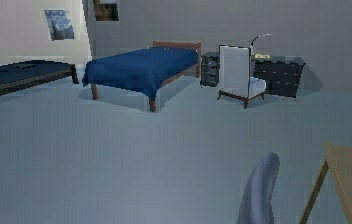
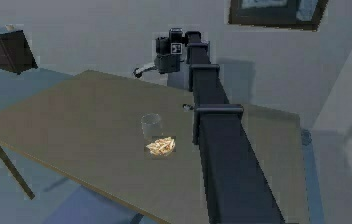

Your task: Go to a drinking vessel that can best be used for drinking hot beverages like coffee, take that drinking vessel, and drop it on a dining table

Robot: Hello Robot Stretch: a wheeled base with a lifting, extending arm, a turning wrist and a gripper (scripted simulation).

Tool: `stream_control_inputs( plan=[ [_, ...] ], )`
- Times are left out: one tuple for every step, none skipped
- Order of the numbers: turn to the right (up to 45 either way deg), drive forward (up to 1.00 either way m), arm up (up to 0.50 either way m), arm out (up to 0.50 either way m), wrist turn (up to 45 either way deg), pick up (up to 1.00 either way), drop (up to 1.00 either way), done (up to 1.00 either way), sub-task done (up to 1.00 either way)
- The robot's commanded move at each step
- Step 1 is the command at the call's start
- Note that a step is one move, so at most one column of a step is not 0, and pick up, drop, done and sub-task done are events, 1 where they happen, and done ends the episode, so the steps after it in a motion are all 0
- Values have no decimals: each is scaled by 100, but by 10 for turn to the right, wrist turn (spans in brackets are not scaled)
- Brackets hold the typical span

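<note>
In the arm side view, a wooden table (image 2: 64, 120) is seen with its near edge and right end cut off, partly by the dark arm (image 2: 224, 140) that crosses it from the bottom edge. The gripper (image 2: 142, 70) is found at the arm's far end, left of two white squares (image 2: 169, 45), above the table's far edge. Nothing is held there, as only bare wall and tabletop lie behind it. Whether its fingers are spread or pressed together cannot be told. A small clear drinking vessel (image 2: 152, 125) is set upright on the tabletop just left of the arm; a handle cannot be made out. A tan heap (image 2: 162, 148) lies just near of it, too small to identify. A framed picture (image 2: 274, 10) is cut off by the top edge. In the forward view, a blue bed (image 1: 139, 68), a white armchair (image 1: 239, 75) and a dark dresser (image 1: 279, 75) are placed far off. A tan table corner (image 1: 346, 160) and a grey curved chair back (image 1: 259, 190) are cut off at the near right.
</note>
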Motion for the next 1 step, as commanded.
stream_control_inputs(
  plan=[
    [0, 0, -2, 0, 0, 0, 0, 0, 0]
  ],
)
